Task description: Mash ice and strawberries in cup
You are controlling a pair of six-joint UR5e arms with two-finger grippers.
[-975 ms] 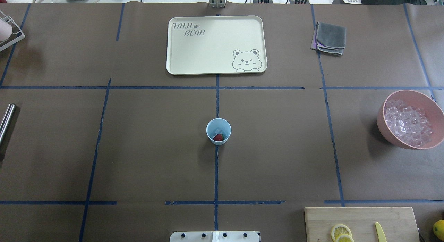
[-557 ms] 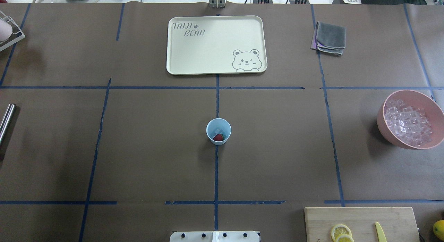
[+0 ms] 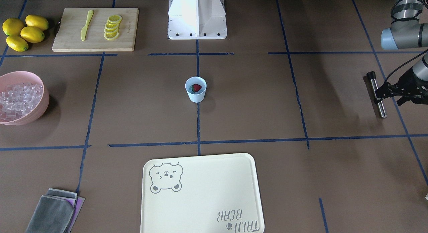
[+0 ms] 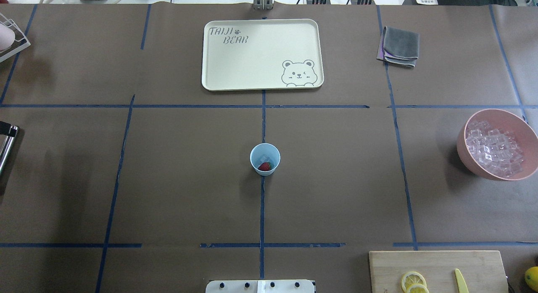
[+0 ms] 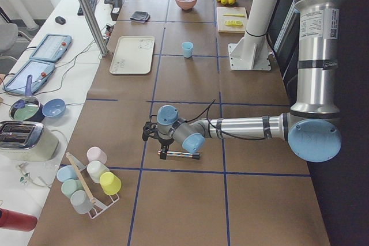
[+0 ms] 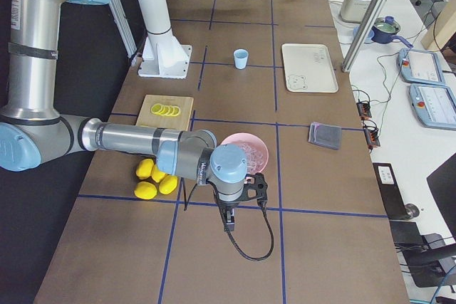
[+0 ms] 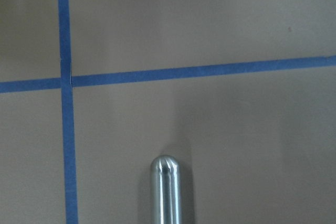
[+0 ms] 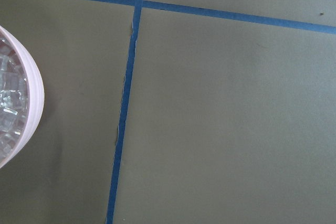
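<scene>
The left gripper (image 3: pixel 378 94) hangs low across the steel rod (image 3: pixel 381 107) lying by the table's left edge; its jaws are apart. The right gripper (image 6: pixel 229 220) sits near the right edge, beside the bowl (image 3: pixel 33 116) of spare cubes, and its jaws are apart too. The cup (image 3: pixel 195 96) stands midway between the left and right edges, holding the strawberry (image 3: pixel 197 88) and some ice (image 4: pixel 264 158).

The step looks like picking up the rod for mashing. Polished and round, it will likely roll or slip, so the jaws should close squarely across it, away from its ends, and firmly. The cup is light and could tip, so the rod should be brought upright over the cup and pressed straight down.
</scene>
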